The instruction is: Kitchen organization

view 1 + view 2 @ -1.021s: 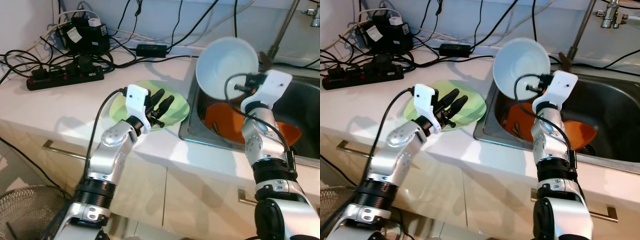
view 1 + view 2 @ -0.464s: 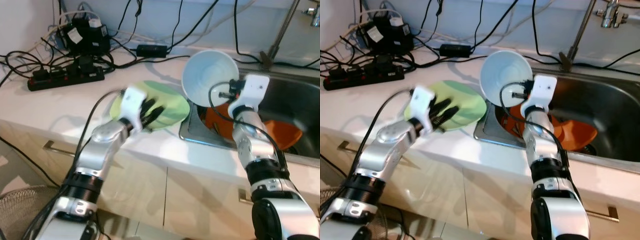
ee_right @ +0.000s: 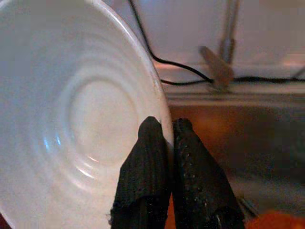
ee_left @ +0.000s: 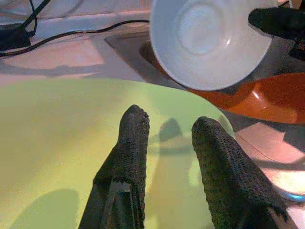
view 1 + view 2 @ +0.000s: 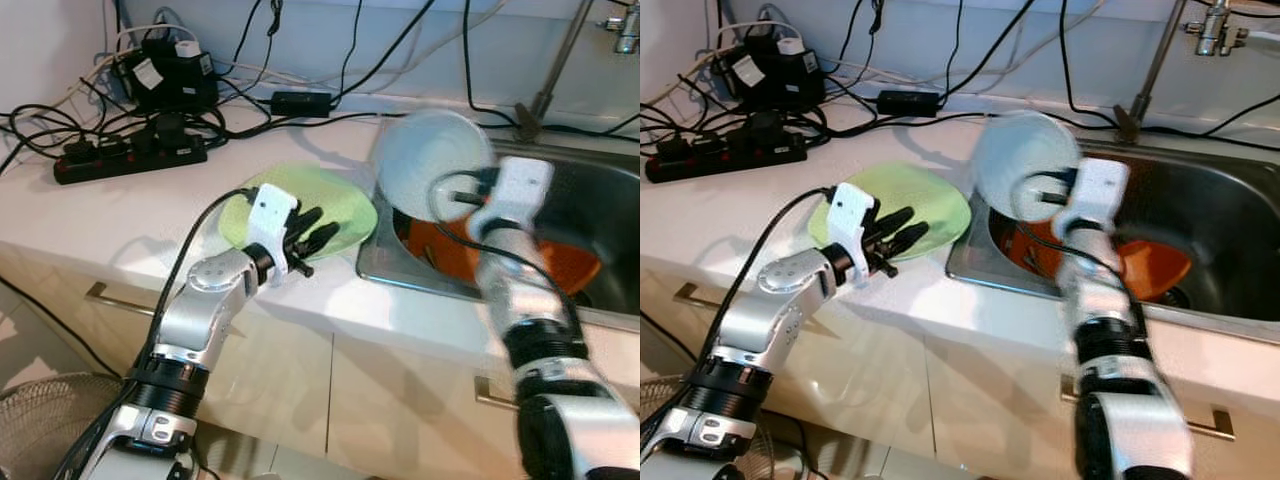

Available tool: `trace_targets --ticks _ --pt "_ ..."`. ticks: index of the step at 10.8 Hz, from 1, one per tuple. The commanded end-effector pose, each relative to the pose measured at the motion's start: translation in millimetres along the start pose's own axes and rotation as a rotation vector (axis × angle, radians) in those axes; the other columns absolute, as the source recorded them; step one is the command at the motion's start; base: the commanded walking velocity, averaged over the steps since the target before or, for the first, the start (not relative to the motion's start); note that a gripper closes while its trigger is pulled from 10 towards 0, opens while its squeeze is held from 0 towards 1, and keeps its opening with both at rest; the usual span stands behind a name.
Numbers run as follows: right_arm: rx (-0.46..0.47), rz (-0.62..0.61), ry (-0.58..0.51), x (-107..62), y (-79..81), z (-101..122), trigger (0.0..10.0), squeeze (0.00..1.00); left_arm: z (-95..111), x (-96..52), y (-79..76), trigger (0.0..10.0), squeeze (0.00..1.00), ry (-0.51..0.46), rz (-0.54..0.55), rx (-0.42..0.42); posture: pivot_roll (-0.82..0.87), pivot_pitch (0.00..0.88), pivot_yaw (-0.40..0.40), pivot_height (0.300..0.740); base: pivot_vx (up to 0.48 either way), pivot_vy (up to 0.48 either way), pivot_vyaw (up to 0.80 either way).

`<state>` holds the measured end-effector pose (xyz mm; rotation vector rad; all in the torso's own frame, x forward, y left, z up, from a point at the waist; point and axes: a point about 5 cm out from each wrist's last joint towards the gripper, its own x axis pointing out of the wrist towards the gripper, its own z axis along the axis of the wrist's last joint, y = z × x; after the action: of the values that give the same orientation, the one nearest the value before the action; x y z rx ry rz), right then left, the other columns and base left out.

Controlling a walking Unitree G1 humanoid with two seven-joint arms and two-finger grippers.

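My right gripper (image 3: 164, 131) pinches the rim of the white bowl (image 3: 71, 114), one finger inside the wall, one outside, clamped tight. Bowl is tipped on edge, hanging in the air over the left end of the sink (image 5: 1220, 215), above the orange dish (image 5: 1150, 262) lying in the basin.

Change from half a second back: the bowl had swung out toward the counter, close to the green plate (image 5: 330, 200); now it sits back over the sink edge and slightly lower. Arm and bowl are blurred in both eye views, so the swing is still under way.

My left gripper (image 4: 167, 138) hovers low over the near edge of the green plate, fingers apart, holding nothing. A second ago it was raised higher above the plate; it has dropped. The plate itself has not moved.

Reading: bowl is over the sink but not yet placed. The sink looks the likely landing spot, and my left fingers currently sit over part of the plate. I judge the placement unsettled, given the back-and-forth.

Power strip (image 5: 130, 155) and a tangle of cables (image 5: 60, 105) lie well apart at the back.
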<state>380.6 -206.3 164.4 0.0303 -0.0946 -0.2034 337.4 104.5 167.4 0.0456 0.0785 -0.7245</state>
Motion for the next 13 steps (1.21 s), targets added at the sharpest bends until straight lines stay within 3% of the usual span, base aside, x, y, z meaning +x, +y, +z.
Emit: trace_targets --ticks 1,8,13 --pt "-0.011 -0.013 -0.049 6.3 -2.0 15 10.0 0.0 2 -0.8 -4.1 10.0 0.0 0.001 -0.032 -0.006 0.22 0.0 0.027 0.725 0.0 0.0 0.0" --pt "-0.274 0.003 0.029 4.0 -6.5 -4 10.0 0.0 8 1.7 -15.0 10.0 0.0 0.039 -0.121 -0.005 0.21 0.0 0.036 0.725 0.0 0.0 0.0" --pt "-0.359 -0.001 0.106 3.6 -9.8 -15 10.0 0.0 17 1.0 -25.1 10.0 0.0 0.064 -0.224 0.06 0.22 0.0 0.034 0.725 0.0 0.0 0.0"
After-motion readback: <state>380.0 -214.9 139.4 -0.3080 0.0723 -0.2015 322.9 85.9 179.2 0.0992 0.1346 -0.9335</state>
